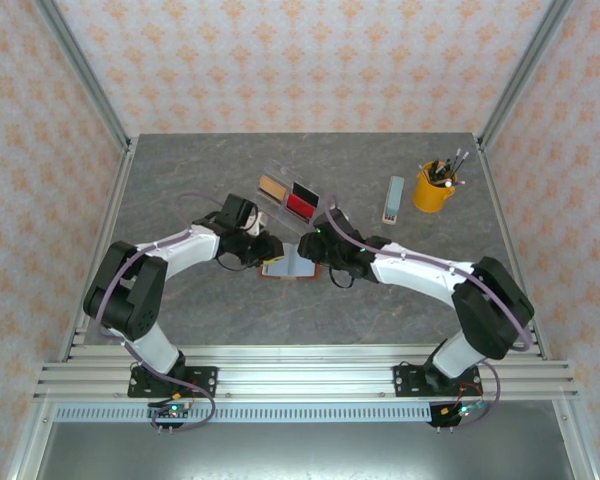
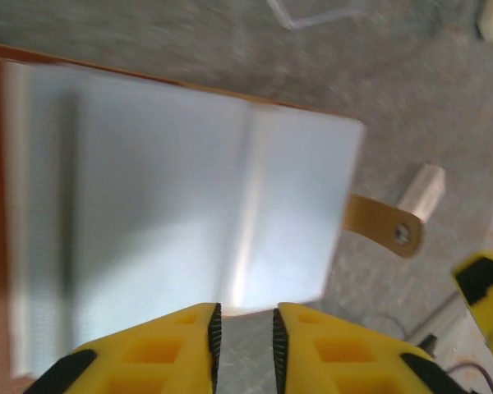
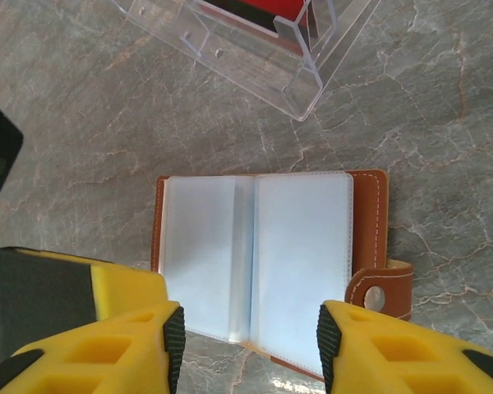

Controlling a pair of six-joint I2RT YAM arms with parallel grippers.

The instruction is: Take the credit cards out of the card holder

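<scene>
Card holder [image 3: 259, 263]: brown leather, lying open flat like a book at mid-table, pale blue-grey pockets facing up; snap strap [image 3: 380, 289] sticks out on one side.
Credit cards: tan [image 1: 271, 186], black [image 1: 304, 189] and red [image 1: 300, 205], all just beyond the holder on its far side.
Tray [image 3: 230, 57]: clear acrylic w/ dividers, the cards sit in it; near the holder, not touching.
Left gripper [image 2: 244, 320]: at the holder's left edge, yellow fingers only a narrow gap apart, nothing between them; tips right by the holder's rim, contact can't be told.
Right gripper [image 3: 248, 328]: at the holder's right side, fingers part open, clasping nothing; seen from its wrist cam, the holder's near edge lies between the tips.
Slim blue-grey box [image 1: 393, 199]: well to the holder's far right.
Yellow mug [image 1: 433, 188]: holds pens, farther right than the box.
Table [image 1: 180, 300]: grey marble-look top, matte, pale veins.
Rails [image 1: 300, 375]: aluminium, along the table edge nearest the arm bases, well short of the holder.
Walls [image 1: 300, 60]: peach wallpaper w/ small repeat motif on 3 sides around the table.
Frame posts [image 1: 80, 70]: bare metal, rising at the far corners.
</scene>
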